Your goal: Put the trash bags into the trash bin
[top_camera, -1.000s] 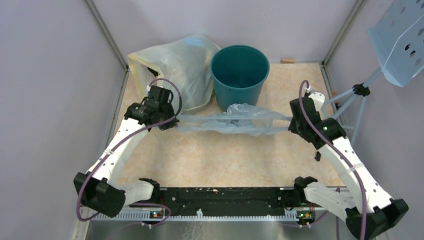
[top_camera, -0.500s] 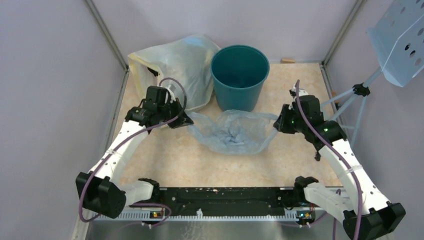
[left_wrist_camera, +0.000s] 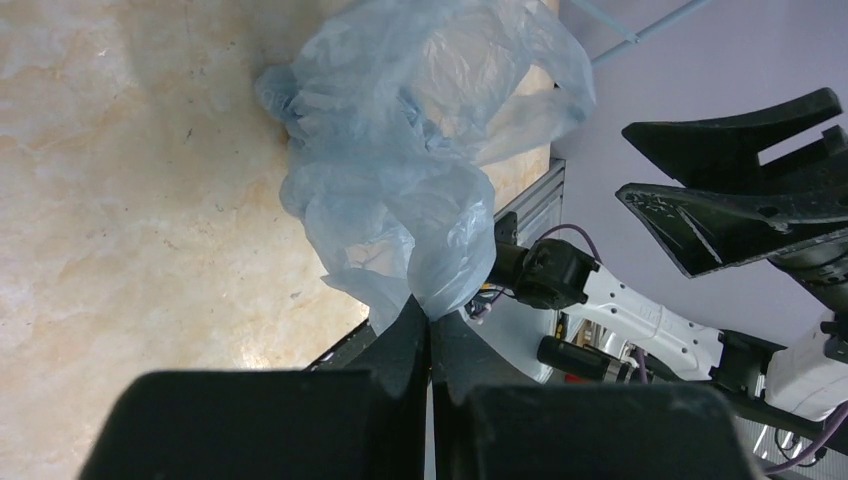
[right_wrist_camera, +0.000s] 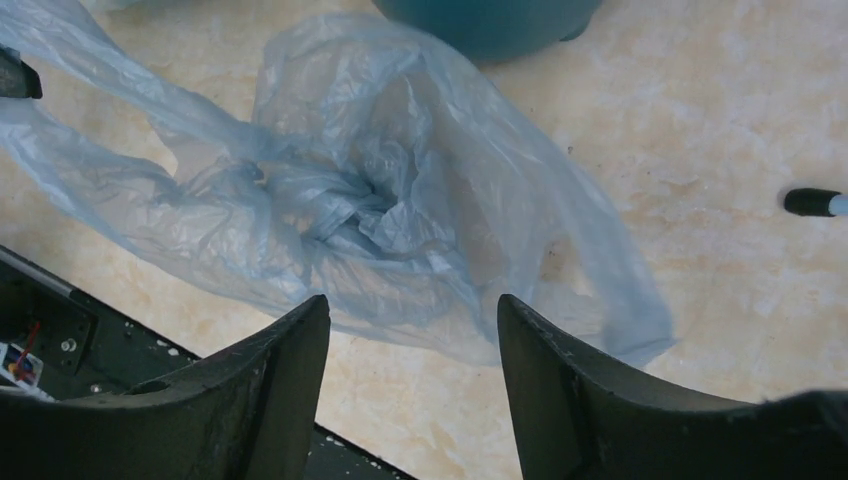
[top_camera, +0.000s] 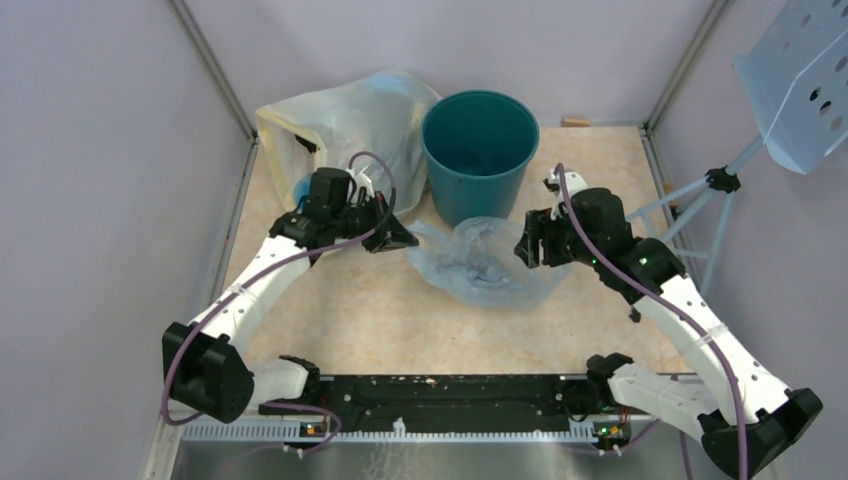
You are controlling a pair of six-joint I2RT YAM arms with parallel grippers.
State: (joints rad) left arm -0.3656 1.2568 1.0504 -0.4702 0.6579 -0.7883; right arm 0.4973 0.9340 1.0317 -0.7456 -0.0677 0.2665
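The pale-blue trash bag [top_camera: 483,262] lies crumpled on the table just in front of the dark teal trash bin [top_camera: 479,150]. My left gripper [top_camera: 408,240] is shut on the bag's left edge; in the left wrist view the film [left_wrist_camera: 400,190] bunches out from between the closed fingers [left_wrist_camera: 405,340]. My right gripper [top_camera: 527,248] hangs over the bag's right side, open, with nothing between its fingers. In the right wrist view the bag [right_wrist_camera: 370,200] lies slack on the table beyond the spread fingertips [right_wrist_camera: 315,320], and the bin's base [right_wrist_camera: 490,20] shows at the top.
A large yellowish translucent bag [top_camera: 350,130] with blue items leans against the back left, touching the bin. A metal frame post [top_camera: 680,70] and a perforated light-blue panel [top_camera: 800,70] stand at the right. A black-tipped leg of the light-blue stand rests on the table right of the bag.
Both arms moved inward toward each other, and the bag went from stretched taut to slack. The right gripper opened and let go of the bag's right end; the left kept its hold.
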